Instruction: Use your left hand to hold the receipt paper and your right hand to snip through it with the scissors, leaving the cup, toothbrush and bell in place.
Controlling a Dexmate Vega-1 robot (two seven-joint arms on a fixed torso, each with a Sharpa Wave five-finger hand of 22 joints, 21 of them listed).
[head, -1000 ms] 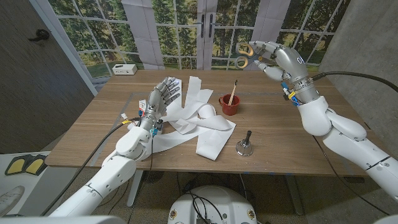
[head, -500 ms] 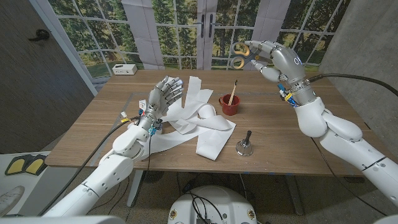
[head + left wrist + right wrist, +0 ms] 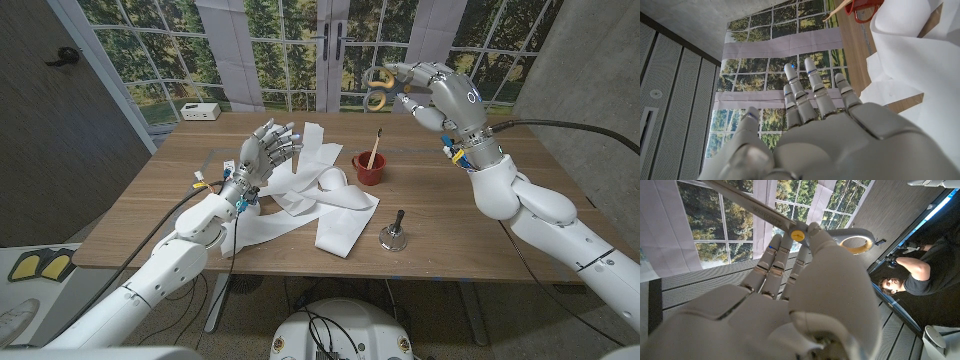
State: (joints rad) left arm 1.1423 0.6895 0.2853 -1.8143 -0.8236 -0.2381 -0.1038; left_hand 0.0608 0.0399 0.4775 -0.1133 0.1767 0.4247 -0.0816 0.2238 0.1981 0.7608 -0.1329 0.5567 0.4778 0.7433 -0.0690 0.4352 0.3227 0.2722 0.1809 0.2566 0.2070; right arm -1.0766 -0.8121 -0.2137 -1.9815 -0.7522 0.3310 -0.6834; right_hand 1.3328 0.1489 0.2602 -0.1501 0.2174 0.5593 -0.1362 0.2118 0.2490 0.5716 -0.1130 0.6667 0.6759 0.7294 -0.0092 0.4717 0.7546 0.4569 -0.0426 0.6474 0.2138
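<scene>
Bare desk (image 3: 480, 225) is seen on the right, near the front edge. The middle is covered by paper (image 3: 320, 195), with the cup (image 3: 368, 167) just beside it and the bell (image 3: 391, 233) near its front corner.

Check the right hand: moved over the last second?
Yes. The right hand, holding the scissors, has shifted toward the robot's left against the window frame, nearer above the cup.

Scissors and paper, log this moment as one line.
right hand: holds scissors raised beyond table | left hand: open above paper | paper: uncut | cup, toothbrush, bell: in place
</scene>
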